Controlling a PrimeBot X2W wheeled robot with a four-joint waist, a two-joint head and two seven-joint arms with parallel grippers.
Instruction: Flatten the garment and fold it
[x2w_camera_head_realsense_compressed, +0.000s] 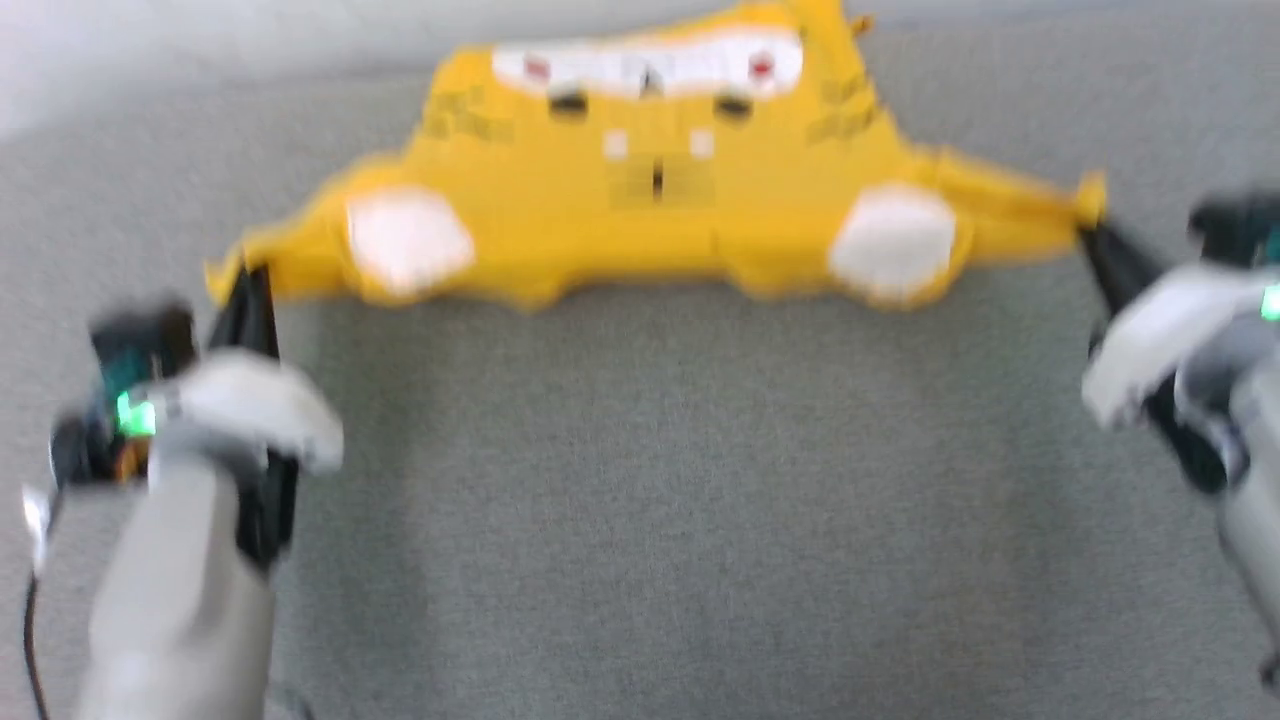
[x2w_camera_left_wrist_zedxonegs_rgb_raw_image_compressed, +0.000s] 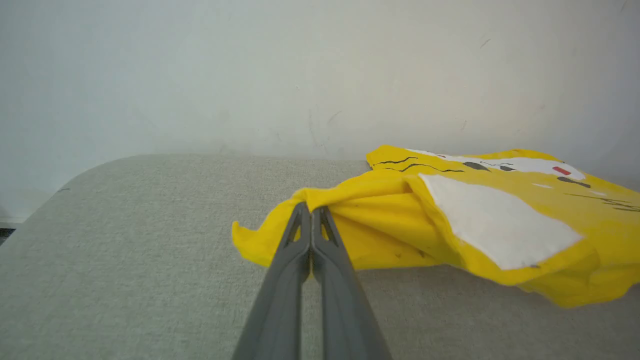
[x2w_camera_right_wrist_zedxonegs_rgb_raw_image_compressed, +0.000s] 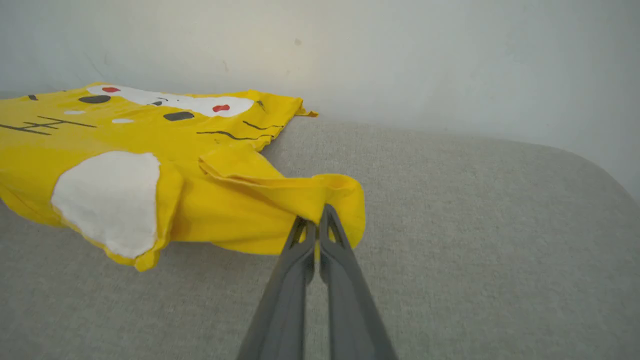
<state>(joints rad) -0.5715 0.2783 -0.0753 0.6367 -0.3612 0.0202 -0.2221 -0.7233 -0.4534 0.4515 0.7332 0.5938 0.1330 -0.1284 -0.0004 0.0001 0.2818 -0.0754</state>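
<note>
Shirt (x2w_camera_head_realsense_compressed: 650, 200), bright yellow, on far part of soft grey top (x2w_camera_head_realsense_compressed: 640, 520), close to pale wall (x2w_camera_left_wrist_zedxonegs_rgb_raw_image_compressed: 300, 75). Print side up: cat face (x2w_camera_head_realsense_compressed: 650, 90) w/ white band, red dots, dark eyes, thin black whisker lines nr far edge. Two big white patches (x2w_camera_head_realsense_compressed: 410, 240) nr front edge, one each side. Far part flat on top; front edge lifted a bit, wavy, stretched wide btw both grippers.

L gripper (x2w_camera_left_wrist_zedxonegs_rgb_raw_image_compressed: 312, 209) closed tight on shirt's left corner, cloth bunched over tips, small flap hanging off to one side. R gripper (x2w_camera_right_wrist_zedxonegs_rgb_raw_image_compressed: 318, 214) closed tight on right corner too, cloth folded over tips in a little loop. Fingers (x2w_camera_left_wrist_zedxonegs_rgb_raw_image_compressed: 285, 280) long, dark grey, pressed together, only thin slits nr tips. Grippers well apart, one at each side of shirt. Pale arms (x2w_camera_head_realsense_compressed: 170, 580) behind them w/ small green lights (x2w_camera_head_realsense_compressed: 135, 415).

Top: grey woven cloth, a bit fuzzy, round corners, lots of it showing in front of shirt. Wall: plain, off-white, a few faint marks & scratches, meeting top just behind shirt. Head view blurry, so small bits of print hard to make out there.
</note>
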